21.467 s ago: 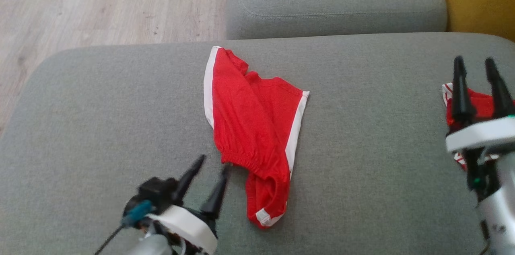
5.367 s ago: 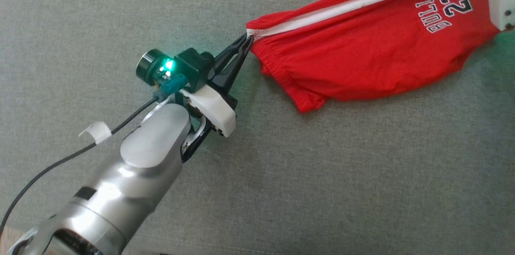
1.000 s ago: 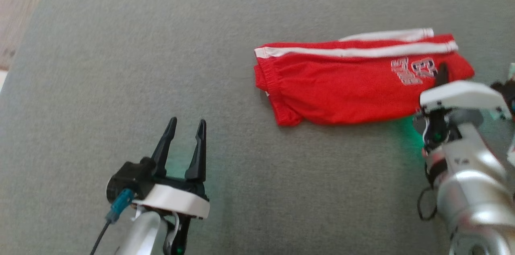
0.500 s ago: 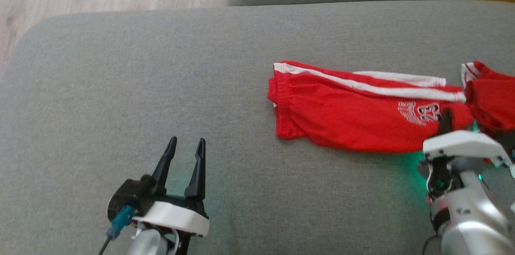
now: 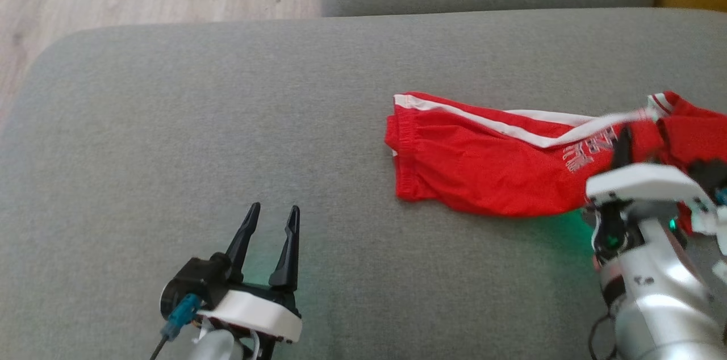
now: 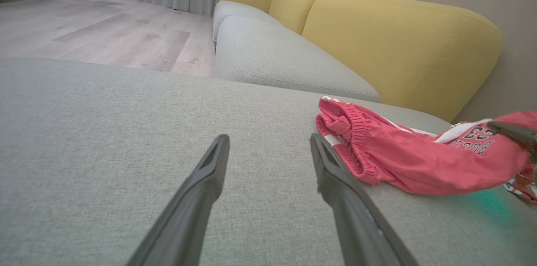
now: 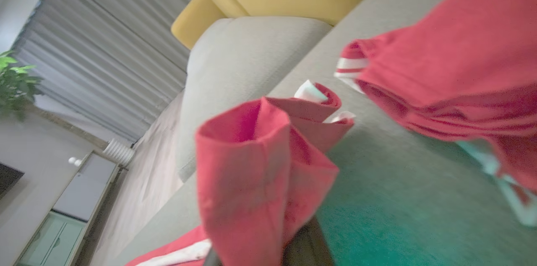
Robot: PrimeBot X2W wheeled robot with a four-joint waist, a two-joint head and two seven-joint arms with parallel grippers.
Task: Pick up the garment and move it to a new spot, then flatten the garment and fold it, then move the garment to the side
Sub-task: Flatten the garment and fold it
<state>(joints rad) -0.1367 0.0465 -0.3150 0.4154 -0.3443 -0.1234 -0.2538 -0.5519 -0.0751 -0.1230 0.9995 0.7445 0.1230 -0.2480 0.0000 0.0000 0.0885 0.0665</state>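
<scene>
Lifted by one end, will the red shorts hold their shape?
Probably not: the red shorts bunch over the shut fingers of the right gripper. Likely light: one pinch raises that end while the rest sags onto the cushion.

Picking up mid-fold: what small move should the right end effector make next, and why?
Probably carry the right end effector left toward the waistband: it is shut on the red shorts' lifted leg end, while the rest lies flat on the cushion.
</scene>
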